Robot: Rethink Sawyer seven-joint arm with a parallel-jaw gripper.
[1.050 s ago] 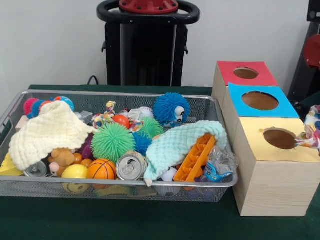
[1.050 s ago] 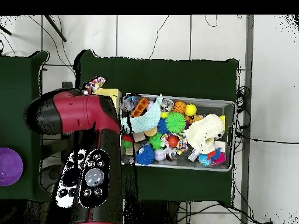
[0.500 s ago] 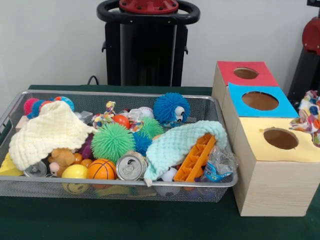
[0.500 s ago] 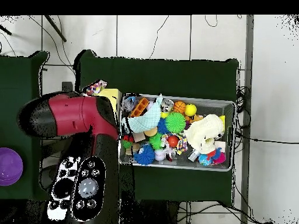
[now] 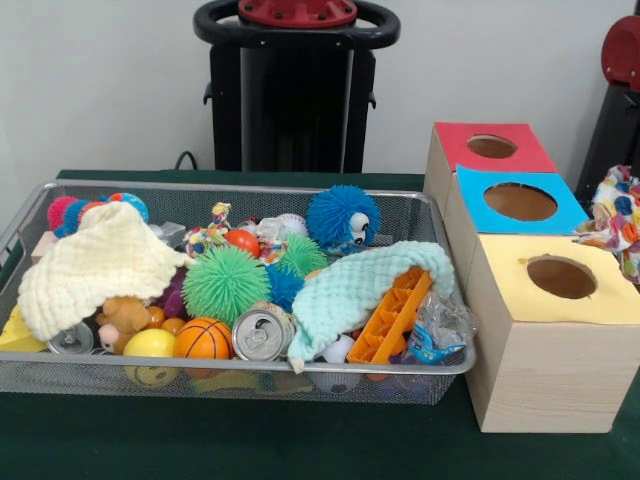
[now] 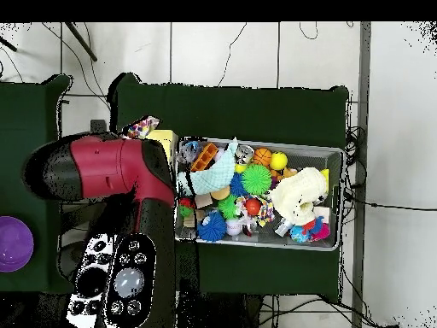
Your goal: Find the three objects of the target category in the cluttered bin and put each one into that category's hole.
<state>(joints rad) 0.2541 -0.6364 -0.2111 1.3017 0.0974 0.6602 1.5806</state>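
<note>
A multi-coloured knotted rope toy (image 5: 613,212) hangs in the air at the right edge of the front view, just above and right of the yellow box's hole (image 5: 560,277). The black end of the arm comes down onto it, and my gripper (image 5: 625,172) holds it at its top, mostly cut off by the frame edge. In the overhead view the red arm (image 6: 111,171) covers the boxes, and only the rope toy (image 6: 139,128) and part of the yellow top peek out past it. The wire bin (image 5: 230,368) holds a second small rope toy (image 5: 210,236) among the clutter.
Three wooden boxes stand right of the bin, with a red top (image 5: 450,140), a blue top (image 5: 475,205) and a yellow top (image 5: 510,290). The bin holds a cream cloth (image 5: 95,262), mint cloth (image 5: 355,285), spiky balls, a can (image 5: 260,333) and an orange tray (image 5: 392,318). A purple bowl (image 6: 13,243) sits far left overhead.
The rope toy has risen from the rim of the yellow box's hole to hang higher at the right edge. The arm has shifted slightly; the bin's contents are unmoved.
</note>
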